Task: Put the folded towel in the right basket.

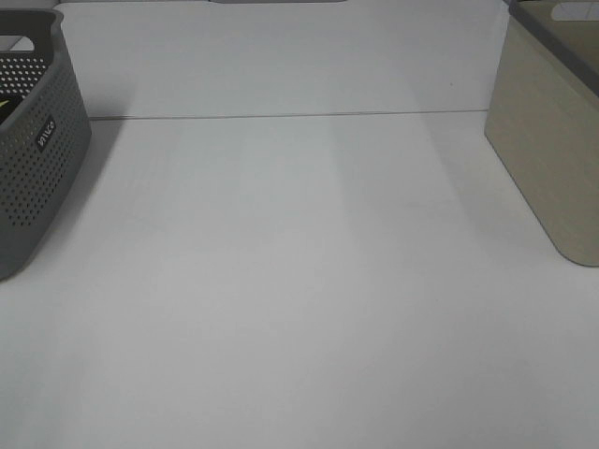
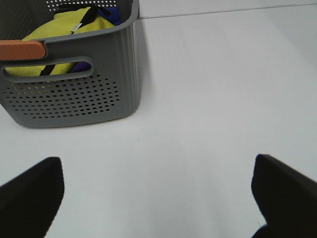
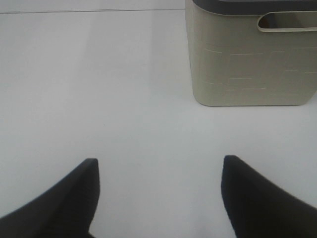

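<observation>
A yellow cloth (image 2: 59,34), bunched with a dark strap across it, lies inside the grey perforated basket (image 2: 74,99) at the table's left edge (image 1: 37,159). I cannot tell whether it is the folded towel. The beige right basket (image 1: 552,159) with a dark rim stands at the table's right edge and also shows in the right wrist view (image 3: 247,64). My left gripper (image 2: 157,161) is open and empty above the bare table, short of the grey basket. My right gripper (image 3: 159,159) is open and empty, short of the beige basket. Neither gripper shows in the exterior high view.
The white table (image 1: 299,281) stretches between the two baskets, with a seam line across its back. A blue and purple item (image 2: 111,14) sits behind the yellow cloth. An orange bar (image 2: 20,49) lies on the grey basket's rim.
</observation>
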### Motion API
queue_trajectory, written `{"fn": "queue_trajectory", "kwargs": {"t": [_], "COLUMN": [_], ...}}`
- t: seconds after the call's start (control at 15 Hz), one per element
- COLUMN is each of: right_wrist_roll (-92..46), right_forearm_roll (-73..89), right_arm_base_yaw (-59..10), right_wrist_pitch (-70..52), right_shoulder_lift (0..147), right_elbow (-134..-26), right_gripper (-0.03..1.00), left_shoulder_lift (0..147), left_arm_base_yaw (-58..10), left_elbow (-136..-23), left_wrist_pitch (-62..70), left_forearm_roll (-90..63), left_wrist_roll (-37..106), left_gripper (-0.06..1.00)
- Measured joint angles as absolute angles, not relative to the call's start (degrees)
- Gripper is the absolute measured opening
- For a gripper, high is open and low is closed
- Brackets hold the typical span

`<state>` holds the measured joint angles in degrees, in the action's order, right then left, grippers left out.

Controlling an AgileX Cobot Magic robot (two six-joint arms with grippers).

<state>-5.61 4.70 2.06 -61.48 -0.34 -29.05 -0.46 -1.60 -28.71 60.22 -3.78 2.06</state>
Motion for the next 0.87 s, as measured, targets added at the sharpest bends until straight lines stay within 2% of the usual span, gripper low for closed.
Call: {"fn": "queue_trajectory", "kwargs": {"t": [0.87], "right_wrist_roll": [-5.6], "right_forearm_roll": [4.8], "right_arm_base_yaw": [2.1], "right_wrist_pitch": [-61.5], "right_shoulder_lift": [-0.3], "right_elbow": [-29.0], "right_gripper": [0.66], "left_shoulder_lift": [-0.5], "left_arm_base_yaw": [-1.6], "left_elbow": [-28.7], "left_wrist_pitch": [60.2], "left_forearm_roll": [-3.8], "left_wrist_roll": [2.1], "left_gripper": [0.98]}}
